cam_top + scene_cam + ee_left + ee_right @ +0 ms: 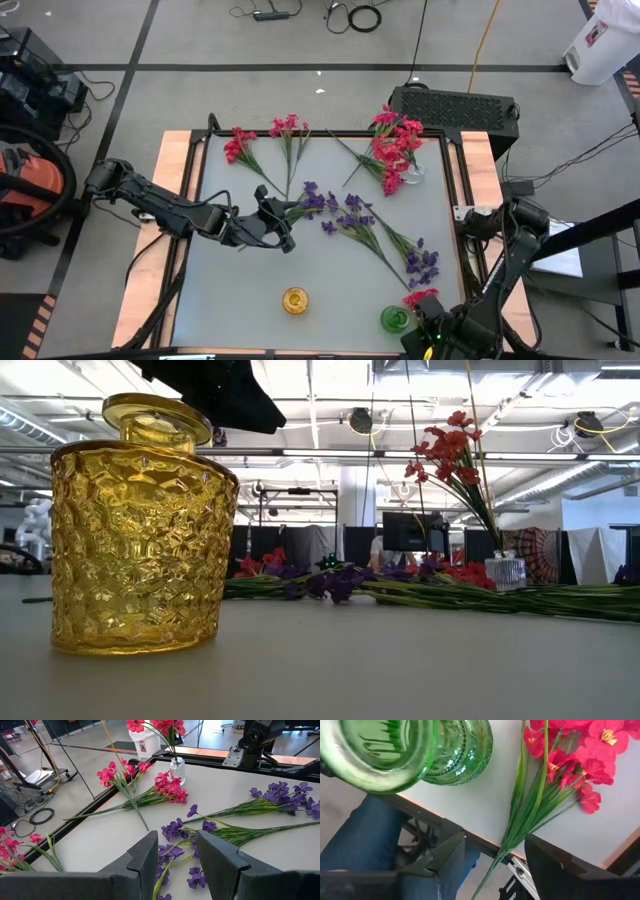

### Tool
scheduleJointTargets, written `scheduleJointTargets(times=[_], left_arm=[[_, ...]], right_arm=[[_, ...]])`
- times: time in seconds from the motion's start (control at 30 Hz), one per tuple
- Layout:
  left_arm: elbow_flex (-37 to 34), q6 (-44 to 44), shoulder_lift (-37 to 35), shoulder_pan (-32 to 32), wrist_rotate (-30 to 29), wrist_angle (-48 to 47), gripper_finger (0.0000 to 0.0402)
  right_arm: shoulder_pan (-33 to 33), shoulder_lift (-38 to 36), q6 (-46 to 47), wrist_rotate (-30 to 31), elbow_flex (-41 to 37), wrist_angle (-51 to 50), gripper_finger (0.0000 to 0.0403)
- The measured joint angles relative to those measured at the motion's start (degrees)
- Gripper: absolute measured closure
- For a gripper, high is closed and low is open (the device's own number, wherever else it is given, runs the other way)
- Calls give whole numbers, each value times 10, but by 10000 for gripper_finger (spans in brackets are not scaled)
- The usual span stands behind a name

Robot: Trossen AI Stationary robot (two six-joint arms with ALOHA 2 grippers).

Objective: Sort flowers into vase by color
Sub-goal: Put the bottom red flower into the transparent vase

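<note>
My left gripper (284, 231) (175, 842) is open, well above the table's middle. Its fingers stand above a purple sprig (172, 854) (312, 200) lying flat, without touching it. More purple sprigs (425, 262) lie toward the right. Two pink sprigs (238, 146) lie at the far left. Red flowers (396, 140) (448, 448) stand in a clear vase (413, 171) (505, 572), and others lie beside it (391, 180). My right gripper (430, 322) (495, 844) is open at the near right edge. A red sprig's green stem (517, 820) (421, 297) lies below its fingers, untouched, next to the green vase (395, 318) (455, 750).
A yellow glass vase (294, 299) (140, 530) stands near the table's near edge, left of the green one. The red sprig's stem end (487, 875) sticks out past the table's edge. A person's blue-trousered leg (365, 835) shows below that edge. A raised black frame (200, 170) borders the table.
</note>
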Motion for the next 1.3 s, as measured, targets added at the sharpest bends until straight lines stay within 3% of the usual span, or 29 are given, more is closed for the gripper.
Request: scheduleJointTargets(times=[0.5, 1.3], left_arm=[[0, 0, 0, 0, 0, 0, 258], [0, 0, 0, 0, 0, 0, 258]], right_arm=[[45, 31, 112, -16, 0, 6, 203], [52, 96, 108, -14, 0, 20, 203]])
